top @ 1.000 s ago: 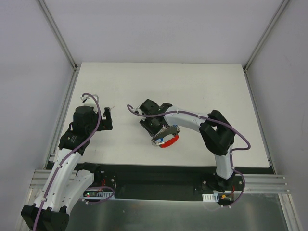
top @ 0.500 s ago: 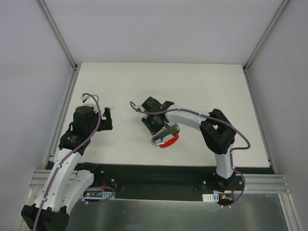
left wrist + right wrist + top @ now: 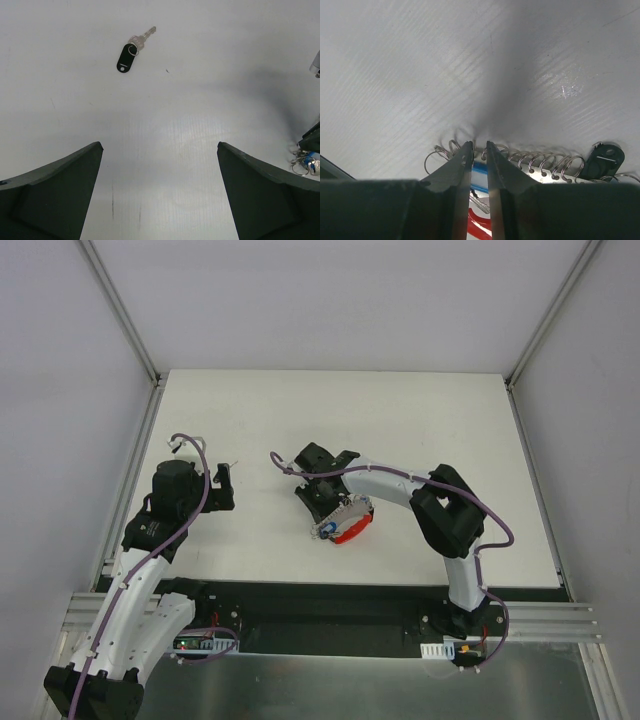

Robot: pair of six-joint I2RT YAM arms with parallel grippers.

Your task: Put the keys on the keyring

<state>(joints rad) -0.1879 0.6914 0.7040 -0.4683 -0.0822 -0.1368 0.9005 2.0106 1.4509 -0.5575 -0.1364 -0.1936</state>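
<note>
A black-headed key (image 3: 131, 51) lies alone on the white table, ahead of my left gripper (image 3: 160, 150), which is open and empty. In the top view this gripper (image 3: 224, 483) sits at the left. My right gripper (image 3: 479, 145) has its fingers nearly together on a blue key tag (image 3: 480, 177) in a bunch. The bunch holds a row of silver rings (image 3: 540, 162), a red curved clip (image 3: 479, 226) and a black head (image 3: 603, 160). In the top view the bunch (image 3: 343, 524) lies under the right gripper (image 3: 330, 517). It also shows in the left wrist view (image 3: 305, 162).
The white table (image 3: 420, 430) is bounded by grey walls and metal frame rails (image 3: 125, 320). The right arm's purple cable (image 3: 480, 510) loops over its elbow. The arm bases stand at the near edge.
The right gripper has come down slightly and the bunch has turned and slid a little. The left arm has not moved.
</note>
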